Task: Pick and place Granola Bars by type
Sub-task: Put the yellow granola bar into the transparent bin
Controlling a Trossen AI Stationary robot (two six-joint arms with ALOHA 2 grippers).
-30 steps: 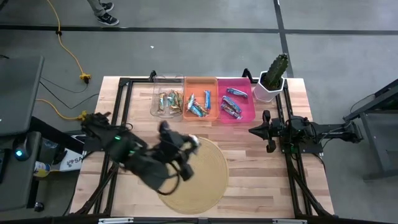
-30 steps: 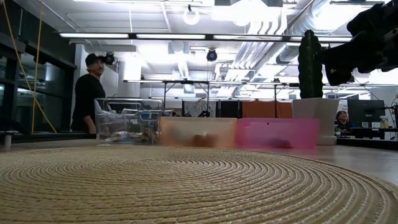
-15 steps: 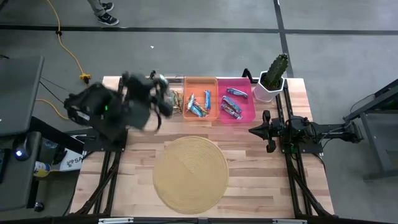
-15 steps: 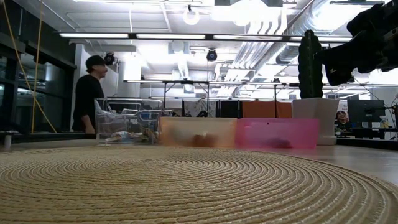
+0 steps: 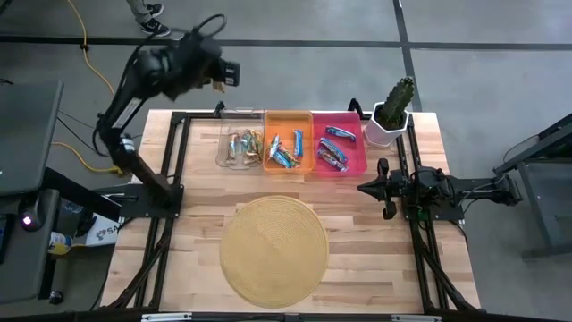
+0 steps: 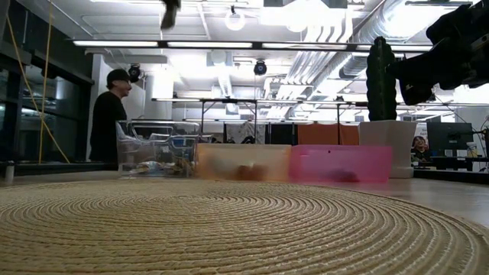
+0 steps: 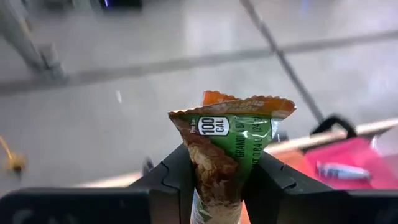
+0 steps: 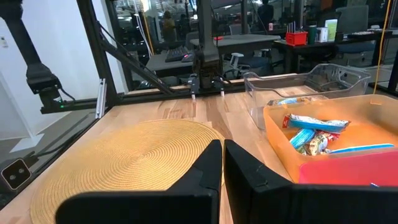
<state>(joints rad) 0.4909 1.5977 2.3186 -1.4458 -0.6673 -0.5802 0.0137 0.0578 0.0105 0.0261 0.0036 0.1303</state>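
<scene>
My left gripper [image 5: 217, 80] is raised high over the table's far edge, above the clear bin [image 5: 239, 148], and is shut on a tan-and-green granola bar [image 7: 231, 146]. It also shows at the top of the low view [image 6: 170, 11]. More tan bars lie in the clear bin, blue ones in the orange bin [image 5: 288, 152], and silver-purple ones in the pink bin [image 5: 340, 150]. My right gripper [image 5: 363, 189] waits shut at the table's right side, above the table top. My left gripper pinches the granola bar between its two fingers [image 7: 177, 177], which sit on the wrapper's two side edges at its lower half [image 7: 217, 186]. The bar lies along the fingers, and its crimped end [image 7: 239, 107] sticks out past the fingertips. It is lifted clear of everything.
A round woven mat [image 5: 274, 249] lies in the table's near middle. A potted cactus [image 5: 391, 109] stands at the far right corner beside the pink bin. A person [image 6: 107, 114] stands in the room beyond the table's far left.
My left arm has swung from over the woven mat toward the table's far edge, past the clear bin, still high, carrying the granola bar clear of the table.
</scene>
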